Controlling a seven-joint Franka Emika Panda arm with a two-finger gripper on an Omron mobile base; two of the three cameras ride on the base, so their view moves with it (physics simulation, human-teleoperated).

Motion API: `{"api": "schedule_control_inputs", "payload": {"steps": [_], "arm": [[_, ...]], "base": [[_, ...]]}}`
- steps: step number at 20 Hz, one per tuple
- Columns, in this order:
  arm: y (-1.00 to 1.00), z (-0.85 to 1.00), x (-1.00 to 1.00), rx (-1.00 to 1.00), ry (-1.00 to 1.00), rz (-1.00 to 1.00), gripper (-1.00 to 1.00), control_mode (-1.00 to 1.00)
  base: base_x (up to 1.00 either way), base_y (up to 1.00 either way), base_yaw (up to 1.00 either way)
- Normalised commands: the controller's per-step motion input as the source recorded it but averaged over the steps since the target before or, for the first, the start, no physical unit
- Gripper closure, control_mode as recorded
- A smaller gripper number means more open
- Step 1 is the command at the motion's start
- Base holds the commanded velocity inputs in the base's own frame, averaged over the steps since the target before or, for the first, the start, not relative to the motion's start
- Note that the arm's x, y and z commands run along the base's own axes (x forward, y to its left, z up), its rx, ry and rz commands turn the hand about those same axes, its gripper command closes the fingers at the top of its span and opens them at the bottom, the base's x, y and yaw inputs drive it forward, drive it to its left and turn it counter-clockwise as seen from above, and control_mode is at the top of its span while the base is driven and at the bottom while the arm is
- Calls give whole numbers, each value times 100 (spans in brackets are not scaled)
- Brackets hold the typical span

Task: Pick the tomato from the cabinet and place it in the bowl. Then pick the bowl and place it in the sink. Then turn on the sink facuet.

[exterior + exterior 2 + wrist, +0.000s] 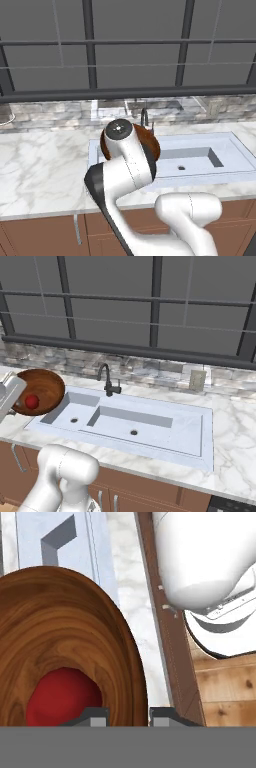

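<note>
hidden: my arm covers most of the bowl [149,140] | count: one tomato [32,401], two sink [192,441] basins | my pincer [128,716]: clenched on bowl rim

I am seeing a round reddish-brown wooden bowl [42,387] showing darker swirling grain, with a small glossy dark-red tomato [32,401] glowing inside it. A pale bluish-white rectangular two-basin sink [165,433] is sitting in a white marble counter [45,165] showing grey veining. A slim dark metal faucet [107,380] is standing against a mottled grey stone backsplash [150,370], above reddish-brown wooden cupboards [45,235]
</note>
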Motion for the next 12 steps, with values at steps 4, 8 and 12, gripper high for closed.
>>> {"api": "schedule_control_inputs", "payload": {"steps": [4, 8, 12], "arm": [[7, -47, 99, 0, 8, -1, 100, -100], [0, -38, 81, 0, 18, -1, 100, -100], [0, -52, 61, 0, 25, -3, 100, -100]], "base": [[0, 0, 0], [0, 0, 0], [0, 0, 0]]}}
